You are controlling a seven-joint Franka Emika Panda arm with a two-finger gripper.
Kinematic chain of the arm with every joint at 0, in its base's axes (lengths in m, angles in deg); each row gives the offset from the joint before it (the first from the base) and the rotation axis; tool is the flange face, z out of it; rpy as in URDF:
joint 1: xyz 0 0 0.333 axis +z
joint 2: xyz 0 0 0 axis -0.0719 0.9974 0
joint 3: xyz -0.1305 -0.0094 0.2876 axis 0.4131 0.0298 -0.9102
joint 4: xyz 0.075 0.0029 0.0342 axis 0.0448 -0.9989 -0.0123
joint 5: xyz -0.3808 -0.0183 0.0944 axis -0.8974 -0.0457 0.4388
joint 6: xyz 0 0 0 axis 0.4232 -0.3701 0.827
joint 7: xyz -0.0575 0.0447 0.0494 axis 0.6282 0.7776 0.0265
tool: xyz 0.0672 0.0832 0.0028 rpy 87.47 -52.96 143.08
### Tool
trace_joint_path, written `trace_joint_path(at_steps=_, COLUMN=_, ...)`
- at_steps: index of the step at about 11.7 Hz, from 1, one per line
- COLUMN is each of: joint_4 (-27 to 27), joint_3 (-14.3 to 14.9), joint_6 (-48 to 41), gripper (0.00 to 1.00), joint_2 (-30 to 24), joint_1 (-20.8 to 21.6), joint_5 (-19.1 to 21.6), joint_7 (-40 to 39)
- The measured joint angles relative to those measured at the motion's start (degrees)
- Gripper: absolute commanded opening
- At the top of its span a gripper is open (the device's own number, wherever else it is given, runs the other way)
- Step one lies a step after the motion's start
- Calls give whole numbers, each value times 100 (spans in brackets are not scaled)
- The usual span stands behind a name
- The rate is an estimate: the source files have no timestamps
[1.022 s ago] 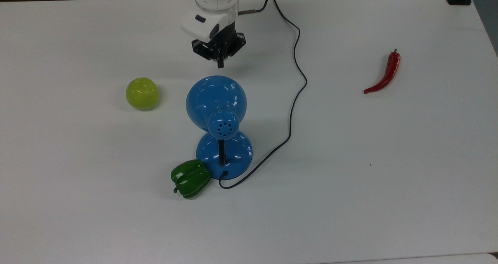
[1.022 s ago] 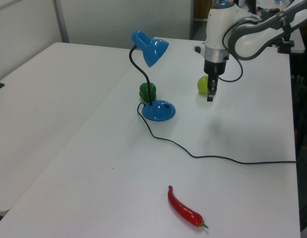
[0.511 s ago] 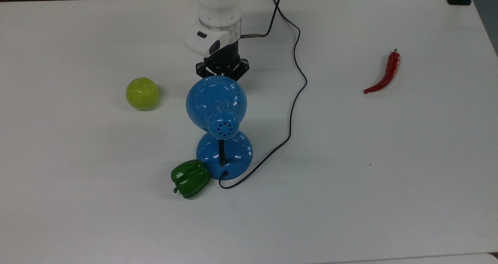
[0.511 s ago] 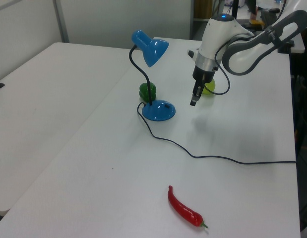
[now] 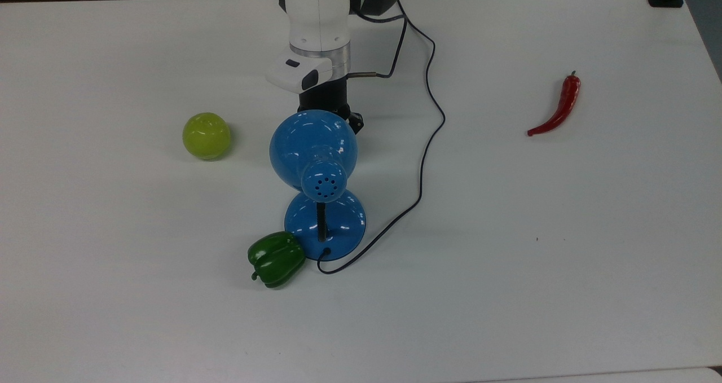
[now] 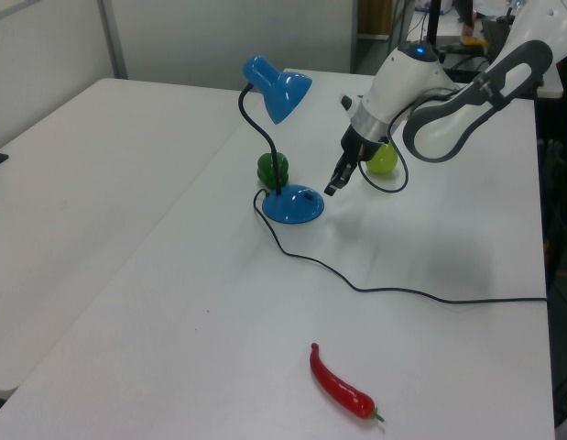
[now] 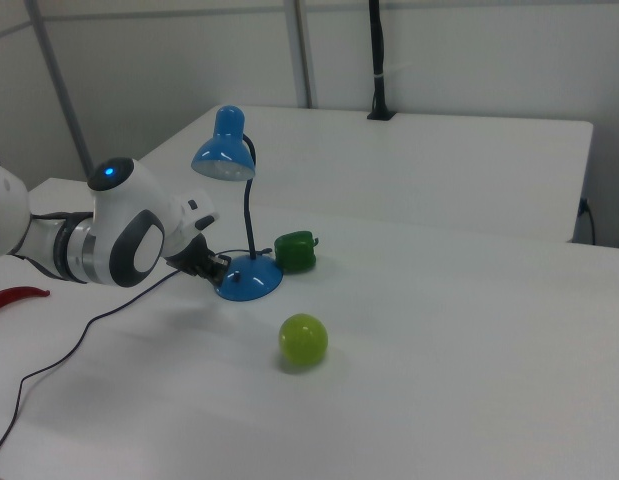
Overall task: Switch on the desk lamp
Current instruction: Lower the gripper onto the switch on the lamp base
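In the left view, the green pepper (image 6: 273, 169) touches the desk lamp (image 6: 293, 204) base on its left; my gripper (image 6: 331, 189), tilted, hangs just right of that base, fingers clenched together. A lime-green ball lies farther right, behind the gripper, and the lamp's black cord runs across the table to its right edge.

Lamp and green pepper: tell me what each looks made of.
Lamp: shade and base look like painted metal or hard plastic, glossy blue, with sharp window-like highlights; which of the two cannot be told. Its neck is thin, black and matte.
Pepper: probably moulded plastic, given its uniform green and smooth shine, though real produce cannot be ruled out.
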Motion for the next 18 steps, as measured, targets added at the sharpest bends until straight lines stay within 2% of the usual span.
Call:
trace_joint_path(at_steps=3, joint_4=52, joint_3=3, joint_6=338, gripper=0, joint_2=116, joint_1=-14, joint_5=0, joint_7=9)
trace_joint_path(at_steps=11, joint_4=696, joint_3=135, joint_6=552, gripper=0, joint_2=657, joint_1=-44, joint_5=0, joint_7=16)
trace_joint_path(at_steps=18, joint_4=733, joint_3=134, joint_6=552, gripper=0, joint_2=743, joint_1=37, joint_5=0, joint_7=18)
